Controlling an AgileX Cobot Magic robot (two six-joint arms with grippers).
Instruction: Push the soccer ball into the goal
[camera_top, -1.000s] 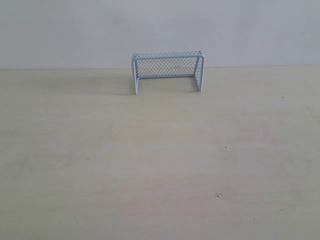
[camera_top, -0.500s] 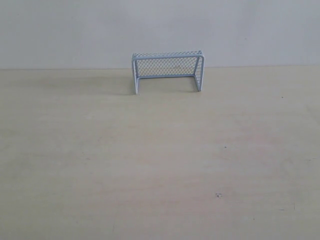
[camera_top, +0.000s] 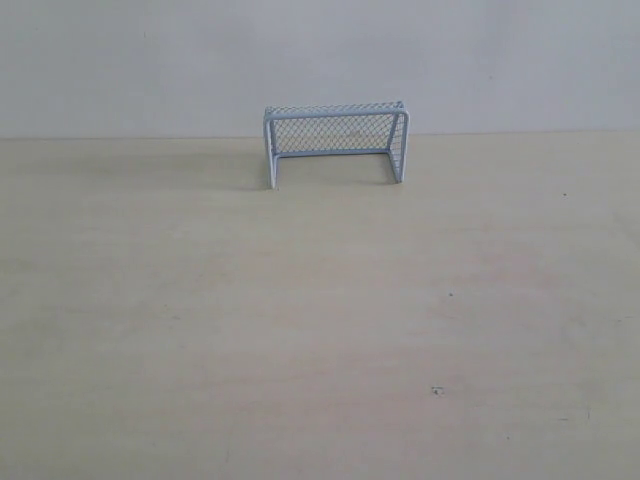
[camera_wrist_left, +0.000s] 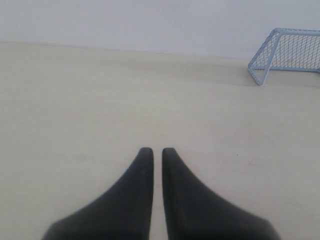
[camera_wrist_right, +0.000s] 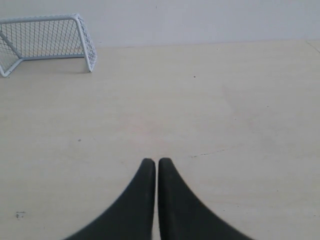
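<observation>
Exterior view: goal stands upright at the counter's far edge, near the wall, mouth toward camera. Left tool: fingers drawn almost together, thin slit between, gripping nothing, well apart from goal. Right tool: fingers all but touching, gripping nothing, likewise well apart from goal.

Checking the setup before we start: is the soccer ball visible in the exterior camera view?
No, that view shows only the goal standing on the table.
</observation>
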